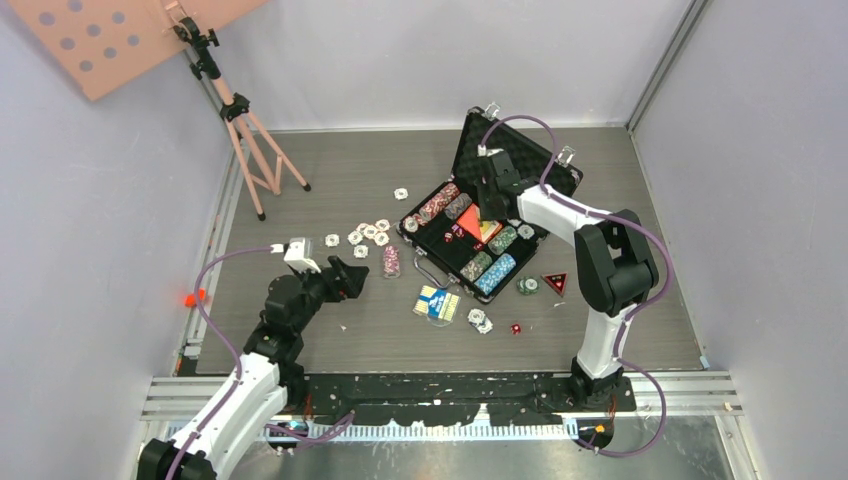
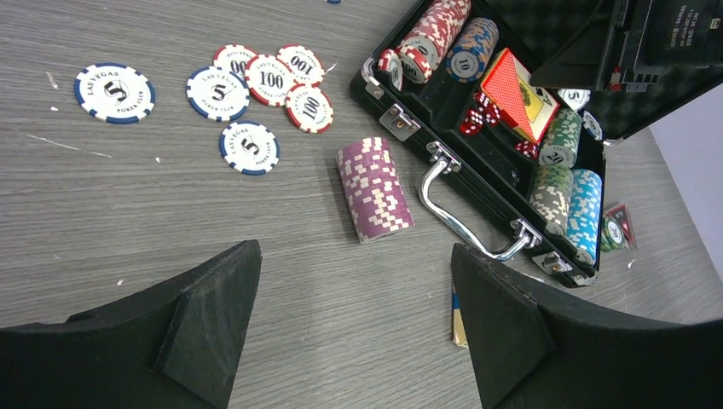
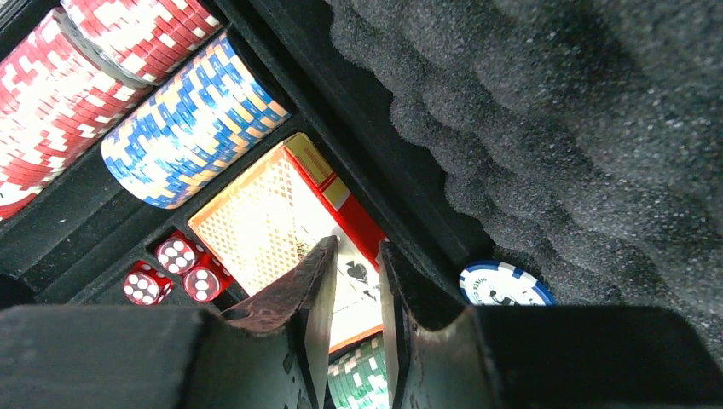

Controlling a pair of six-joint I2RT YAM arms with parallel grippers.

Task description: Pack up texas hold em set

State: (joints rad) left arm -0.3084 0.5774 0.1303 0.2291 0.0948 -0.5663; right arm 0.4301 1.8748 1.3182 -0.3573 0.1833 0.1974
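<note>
Briefcase (image 1: 475, 140) stands open at about 1 o'clock from the table's middle with its lid raised, and the right gripper (image 3: 356, 251) hangs inside it. The jaws are drawn close, leaving a narrow slot. The tips sit just over the raised end of the red card deck (image 3: 256, 221), but whether they pinch it cannot be told.

The deck lies tilted in the middle compartment. In the right wrist view:
- At 9 o'clock of the deck, red dice (image 3: 177, 256) lie together on the tray floor.
- At 11 o'clock, a blue-and-white chip row (image 3: 192, 128) fills its slot, with red-and-white chip rows (image 3: 51, 102) beyond it.
- At 3 o'clock, a single blue chip (image 3: 503, 285) rests against the foam lining (image 3: 554, 111).
- At 6 o'clock, green chips (image 3: 358, 375) show below the tips.

Left gripper (image 2: 354, 251) hovers over the table at 8 o'clock of the case, jaws spread wide, holding nothing. At its 3 o'clock, a purple chip stack (image 2: 375, 189) lies on its side just beside the case's front. Loose chips (image 2: 256, 81) marked 5 and 100 lie flat at 10 o'clock of that stack.

In the top view, a blue card deck (image 1: 437, 303) lies on the table at 6 o'clock of the case. A pink tripod (image 1: 250, 140) stands at 10 o'clock, well apart.
</note>
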